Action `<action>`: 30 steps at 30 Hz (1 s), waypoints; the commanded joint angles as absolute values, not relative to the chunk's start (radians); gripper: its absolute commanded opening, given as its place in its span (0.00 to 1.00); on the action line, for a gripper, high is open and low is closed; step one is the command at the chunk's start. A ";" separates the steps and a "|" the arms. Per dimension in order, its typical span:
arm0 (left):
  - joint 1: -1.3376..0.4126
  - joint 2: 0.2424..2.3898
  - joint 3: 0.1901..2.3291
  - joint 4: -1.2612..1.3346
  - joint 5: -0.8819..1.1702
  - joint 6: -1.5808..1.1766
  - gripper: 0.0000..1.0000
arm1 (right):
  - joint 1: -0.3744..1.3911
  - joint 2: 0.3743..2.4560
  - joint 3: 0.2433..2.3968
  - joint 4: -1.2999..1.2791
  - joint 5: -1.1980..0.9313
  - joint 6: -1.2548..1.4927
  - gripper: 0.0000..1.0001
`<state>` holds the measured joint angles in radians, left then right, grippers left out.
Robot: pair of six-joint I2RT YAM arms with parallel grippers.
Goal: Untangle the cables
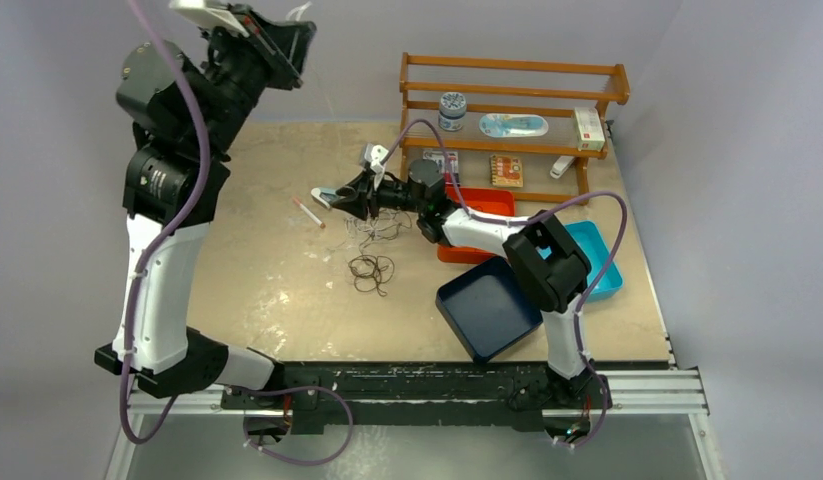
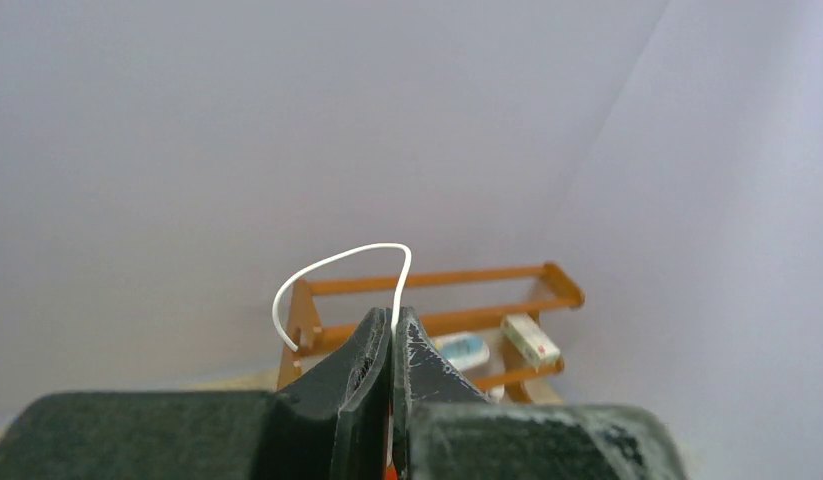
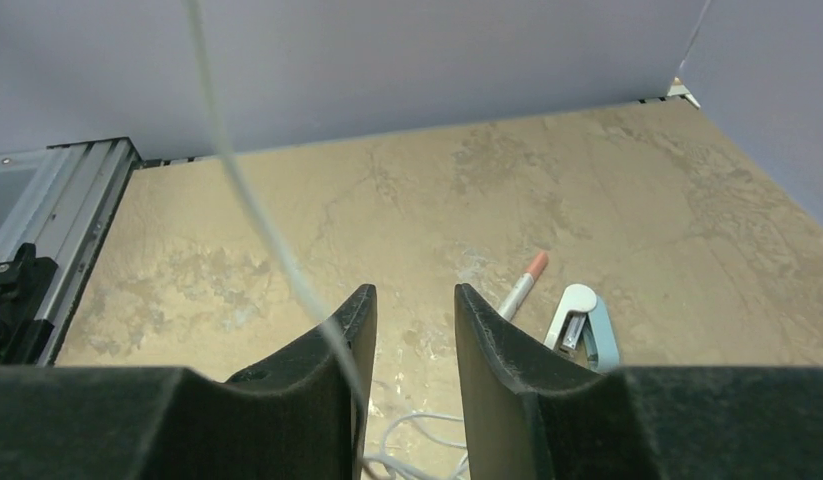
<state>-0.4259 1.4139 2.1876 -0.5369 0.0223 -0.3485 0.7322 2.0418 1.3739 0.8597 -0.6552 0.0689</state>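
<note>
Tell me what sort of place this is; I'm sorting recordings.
Probably a robot lab bench: arms bolted to a rail, plain grey walls round the table, a stocked wooden rack.

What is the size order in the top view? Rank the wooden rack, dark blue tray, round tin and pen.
1. wooden rack
2. dark blue tray
3. round tin
4. pen, far thinner, though roughly as long as the tin looks tall; the last two are close.
</note>
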 commanded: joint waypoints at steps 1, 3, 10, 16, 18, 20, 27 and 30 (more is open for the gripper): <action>-0.423 1.418 2.277 -0.398 -0.099 -0.353 0.00 | 0.730 2.020 1.342 0.910 -0.640 0.049 0.36; -0.424 1.423 2.297 -0.354 -0.132 -0.344 0.00 | 0.730 2.027 1.317 0.918 -0.638 0.051 0.36; -0.423 1.479 2.426 -0.233 -0.179 -0.308 0.00 | 0.731 2.091 1.250 0.977 -0.644 0.100 0.35; -0.424 1.504 2.463 -0.098 -0.195 -0.273 0.00 | 0.735 2.138 1.200 1.032 -0.642 0.128 0.33; -0.424 1.518 2.491 -0.079 -0.193 -0.265 0.00 | 0.735 2.142 1.183 1.039 -0.635 0.132 0.35; -0.423 1.524 2.502 -0.068 -0.191 -0.258 0.00 | 0.734 2.138 1.168 1.043 -0.633 0.132 0.36; -0.423 1.495 2.439 -0.076 -0.206 -0.248 0.00 | 0.733 2.021 1.121 1.052 -0.656 0.135 0.44; -0.423 1.471 2.390 -0.089 -0.209 -0.253 0.00 | 0.729 1.929 1.099 1.041 -0.658 0.125 0.49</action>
